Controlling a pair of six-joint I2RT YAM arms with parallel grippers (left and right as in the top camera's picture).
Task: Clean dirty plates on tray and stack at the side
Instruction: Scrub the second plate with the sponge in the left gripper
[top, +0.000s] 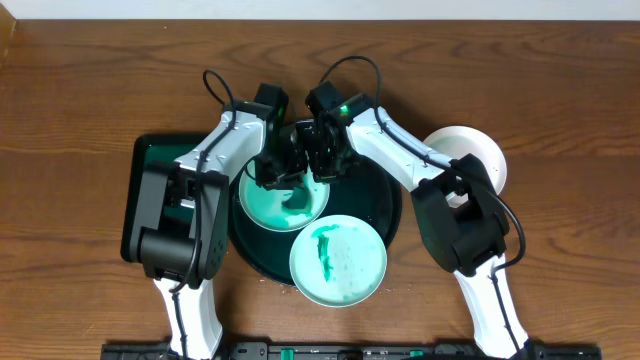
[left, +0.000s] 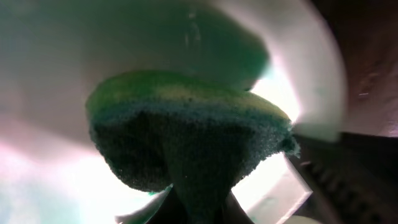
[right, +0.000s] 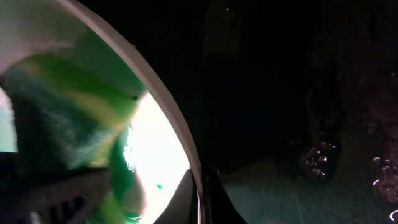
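A mint plate (top: 283, 203) with a green smear lies on the left part of the black tray (top: 385, 205). My left gripper (top: 272, 172) is shut on a green sponge (left: 186, 134) and presses it on this plate (left: 43, 74). My right gripper (top: 322, 165) is shut on the plate's right rim (right: 163, 99), with the sponge (right: 68, 118) beside it. A second mint plate (top: 338, 260) with green smears lies at the tray's front edge. A white plate (top: 470, 155) sits on the table right of the tray.
A dark green rectangular tray (top: 150, 165) lies left of the black tray, mostly under my left arm. Water drops (right: 320, 158) lie on the black tray's floor. Wooden table (top: 80, 80) lies all around.
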